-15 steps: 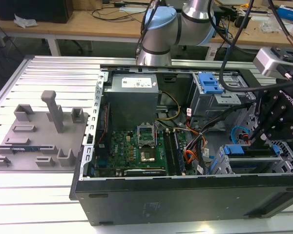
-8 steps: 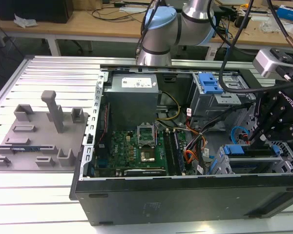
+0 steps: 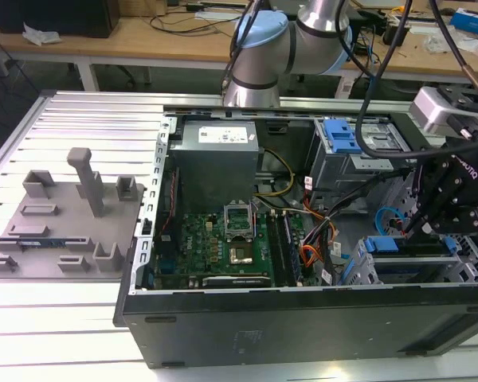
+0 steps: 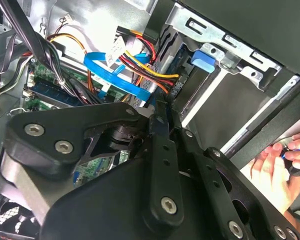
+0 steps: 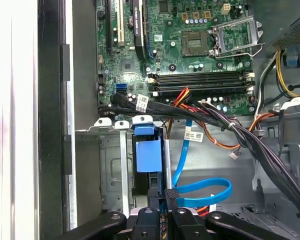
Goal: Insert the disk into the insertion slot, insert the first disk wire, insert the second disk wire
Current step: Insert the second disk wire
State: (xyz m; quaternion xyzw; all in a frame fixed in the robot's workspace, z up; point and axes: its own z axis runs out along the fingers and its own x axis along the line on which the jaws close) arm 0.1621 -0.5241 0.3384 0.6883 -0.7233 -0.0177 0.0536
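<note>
One disk (image 5: 149,155) inside insertion slot (image 5: 112,172)

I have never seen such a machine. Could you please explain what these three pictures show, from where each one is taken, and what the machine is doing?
A robot arm reaches into an open computer case lying on a metal table. The exterior view looks from outside; both wrist views ride on the arm. The black gripper hangs over the grey drive cage, the insertion slot, where the disk in its blue frame sits. The fingers look closed near the end of the light-blue second disk wire. A green circuit board lies inside. A person's hand appears outside the case.
</note>
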